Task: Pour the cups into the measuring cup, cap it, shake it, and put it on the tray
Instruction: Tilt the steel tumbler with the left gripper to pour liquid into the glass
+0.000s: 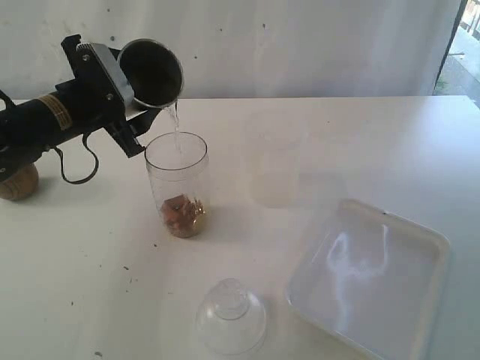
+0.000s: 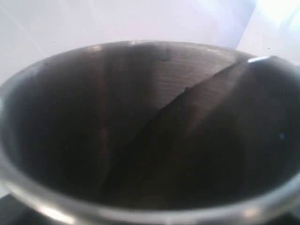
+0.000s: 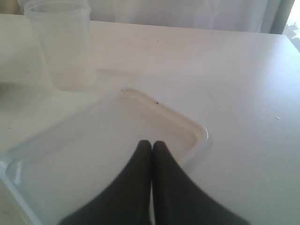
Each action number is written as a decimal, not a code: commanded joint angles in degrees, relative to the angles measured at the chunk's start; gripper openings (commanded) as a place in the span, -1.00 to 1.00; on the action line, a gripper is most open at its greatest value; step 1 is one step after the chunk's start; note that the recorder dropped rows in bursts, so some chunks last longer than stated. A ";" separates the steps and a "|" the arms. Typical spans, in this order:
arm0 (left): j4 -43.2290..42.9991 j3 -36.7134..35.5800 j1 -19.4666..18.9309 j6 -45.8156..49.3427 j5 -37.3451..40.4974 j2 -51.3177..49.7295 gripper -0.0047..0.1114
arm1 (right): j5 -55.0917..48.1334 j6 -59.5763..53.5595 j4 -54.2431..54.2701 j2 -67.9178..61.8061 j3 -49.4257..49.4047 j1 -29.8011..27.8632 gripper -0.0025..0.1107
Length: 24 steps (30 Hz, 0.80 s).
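Note:
My left gripper [image 1: 126,101] is shut on the shiny steel tumbler [image 1: 152,73], tilted mouth-down above the clear measuring cup [image 1: 177,176]. A thin stream runs from its lip into that cup, which has brown bits at its bottom. In the left wrist view the steel tumbler [image 2: 140,131] and its dark inside fill the picture, and the fingers are hidden. The brown wooden cup [image 1: 16,182] stands at the far left, behind the arm. The frosted cup [image 1: 274,169] stands mid-table. My right gripper [image 3: 151,143] hangs shut and empty short of the white tray [image 3: 199,130], well away from the frosted cup [image 3: 65,47].
The white tray [image 1: 439,244] lies at the front right. A clear dome lid [image 1: 231,315] rests on the table in front of the measuring cup. A black cable [image 1: 79,169] loops below the left arm.

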<state>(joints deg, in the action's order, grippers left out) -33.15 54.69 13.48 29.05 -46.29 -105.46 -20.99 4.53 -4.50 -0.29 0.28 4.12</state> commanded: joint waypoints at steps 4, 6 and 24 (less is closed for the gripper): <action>1.86 0.74 -0.12 7.62 -3.14 0.73 -0.92 | 0.85 0.25 -0.20 0.29 -0.28 -0.15 -0.96; 2.27 0.74 -0.12 8.55 -3.14 0.73 -0.92 | 0.85 0.25 -0.20 0.29 -0.28 -0.15 -0.96; 2.74 0.74 -0.12 18.97 -1.21 0.84 -0.92 | 0.85 0.25 -0.20 0.29 -0.28 -0.15 -0.96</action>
<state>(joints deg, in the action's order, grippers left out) -32.15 54.69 13.48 47.17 -45.92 -105.46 -20.99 4.53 -4.50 -0.29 0.28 4.12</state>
